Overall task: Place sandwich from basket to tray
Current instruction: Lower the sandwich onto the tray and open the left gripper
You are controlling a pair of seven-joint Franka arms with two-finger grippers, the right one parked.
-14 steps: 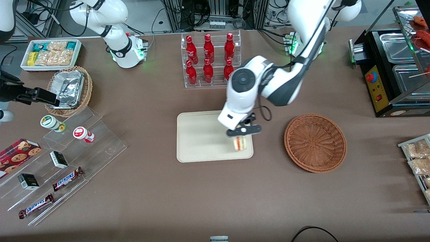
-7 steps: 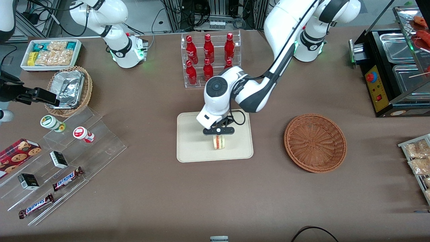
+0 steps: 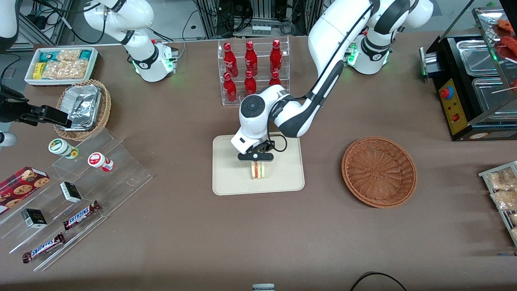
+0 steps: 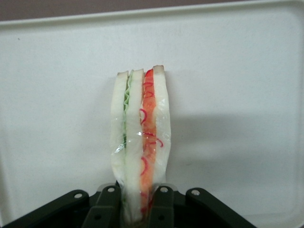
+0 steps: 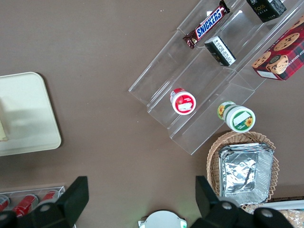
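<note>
- One Franka arm is reaching over the middle of the brown table [image 3: 181, 242], bending down above the cream tray [image 3: 226, 173] that is lying nearer the front camera than the rack of red bottles [image 3: 252, 72].
- Lying well apart from the tray, toward the working arm's end of the table, the round reddish-brown wicker basket [image 3: 379, 171] is sitting with nothing showing inside it.
- Hanging just over the tray's middle, the gripper [image 3: 255, 157] is pinching the sandwich [image 3: 258, 170] by one end, both fingers [image 4: 161, 204] pressing on the outer bread slices.
- Standing on edge in the wrist view, the sandwich [image 4: 140, 142] is showing its green and pink-red filling stripes against the pale tray floor [image 4: 237, 95]; whether its free end is touching the tray cannot be told.
- Judging by this, the placing step is nearly finishing: lowering until the wedge is resting on the tray, then parting the fingers gently and lifting straight up, is looking the safest way, since a soft wedge released on edge may be tipping over.
</note>
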